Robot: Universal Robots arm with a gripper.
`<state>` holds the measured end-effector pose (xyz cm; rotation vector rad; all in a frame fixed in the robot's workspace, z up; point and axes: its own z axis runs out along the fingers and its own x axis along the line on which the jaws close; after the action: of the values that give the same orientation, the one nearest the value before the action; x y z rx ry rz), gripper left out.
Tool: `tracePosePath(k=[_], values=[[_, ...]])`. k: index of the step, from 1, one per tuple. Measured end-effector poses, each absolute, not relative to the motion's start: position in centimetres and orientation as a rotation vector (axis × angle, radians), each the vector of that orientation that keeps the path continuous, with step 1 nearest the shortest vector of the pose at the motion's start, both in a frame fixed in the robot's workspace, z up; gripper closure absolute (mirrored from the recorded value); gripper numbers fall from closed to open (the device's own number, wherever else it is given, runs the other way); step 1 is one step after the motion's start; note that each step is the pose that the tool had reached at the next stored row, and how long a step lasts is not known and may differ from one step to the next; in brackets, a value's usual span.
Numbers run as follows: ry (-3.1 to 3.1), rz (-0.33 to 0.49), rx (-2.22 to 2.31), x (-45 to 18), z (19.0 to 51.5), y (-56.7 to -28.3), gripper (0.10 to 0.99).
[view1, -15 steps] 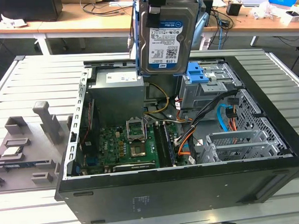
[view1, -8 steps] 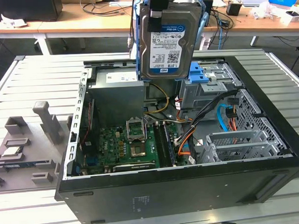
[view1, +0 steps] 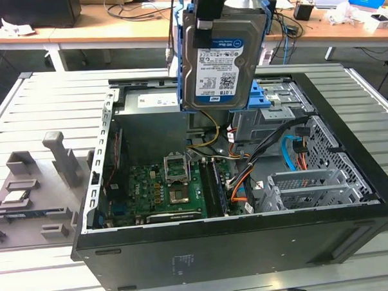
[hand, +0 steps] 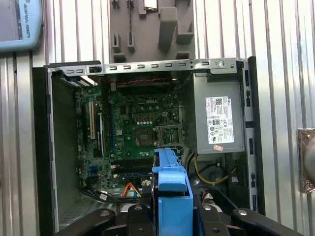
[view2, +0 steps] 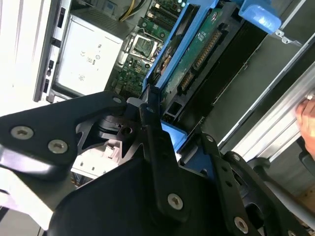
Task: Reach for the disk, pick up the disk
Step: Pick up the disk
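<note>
- The gripper (view1: 222, 12) hangs at the top of the exterior view, pointing straight down.
- Its jaws are clamped on the upper end of the disk (view1: 219, 60), held upright in the air.
- In the first wrist view, its black fingers (hand: 212, 220) flank the disk on both sides.

Exterior view: gripper (view1: 207, 29) top cropped; disk (view1: 222, 64) hides rear jaw.

Exterior view obliquely above computer case (view1: 218, 254); both wrist views close overhead.

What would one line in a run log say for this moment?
disk: held on edge, lifted above open computer case | gripper: shut on disk | stage: picked up
</note>
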<state>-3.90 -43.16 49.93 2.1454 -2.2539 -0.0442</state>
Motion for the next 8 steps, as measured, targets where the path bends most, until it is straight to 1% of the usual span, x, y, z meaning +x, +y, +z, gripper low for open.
tracePosePath(k=[8], values=[[-2.254, -0.044, 2.145, -3.9, 49.9, -44.9, 0.718]])
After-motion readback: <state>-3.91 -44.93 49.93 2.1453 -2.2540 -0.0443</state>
